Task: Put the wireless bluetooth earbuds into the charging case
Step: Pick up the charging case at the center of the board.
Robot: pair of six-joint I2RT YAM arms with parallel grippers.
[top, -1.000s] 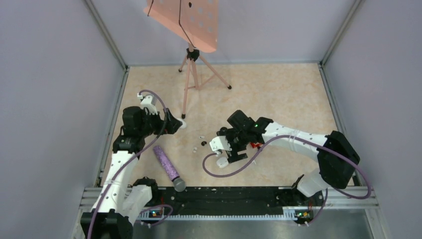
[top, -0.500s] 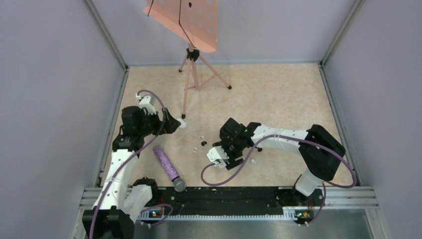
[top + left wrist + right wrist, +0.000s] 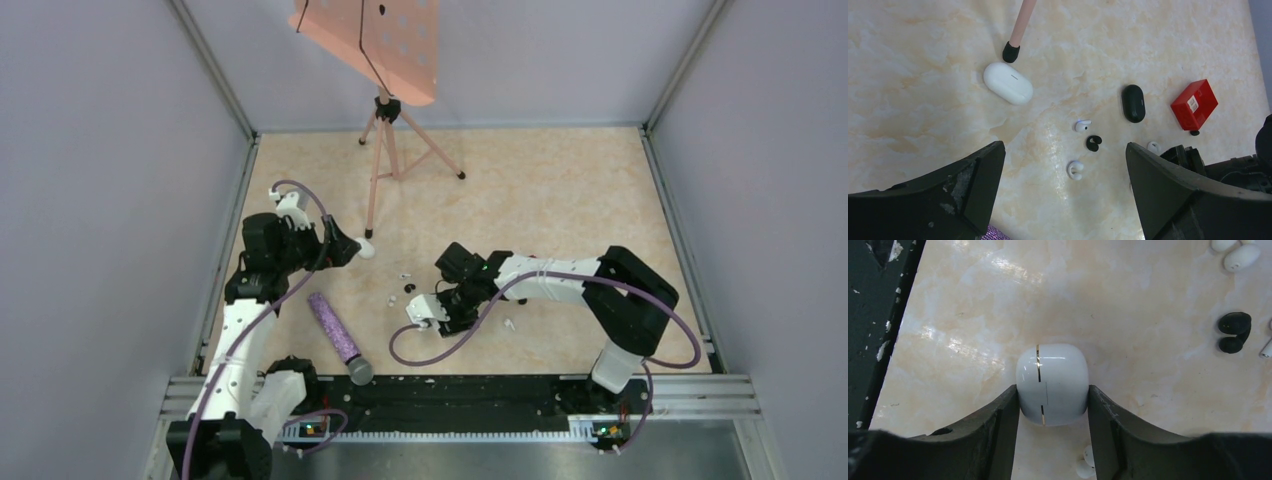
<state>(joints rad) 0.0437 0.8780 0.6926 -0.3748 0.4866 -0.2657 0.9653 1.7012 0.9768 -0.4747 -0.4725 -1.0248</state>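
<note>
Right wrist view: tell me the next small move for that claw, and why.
Probably lift the white case slightly and hold it steady. The right claw has it pinched on both sides, its lid seam is shut, and the left claw stands open, free to work the lid.

Marbled table (image 3: 923,110), white oval case (image 3: 1008,83), black case (image 3: 1133,103), red box (image 3: 1194,104), earbuds (image 3: 1075,170), microphone (image 3: 334,328)
</note>
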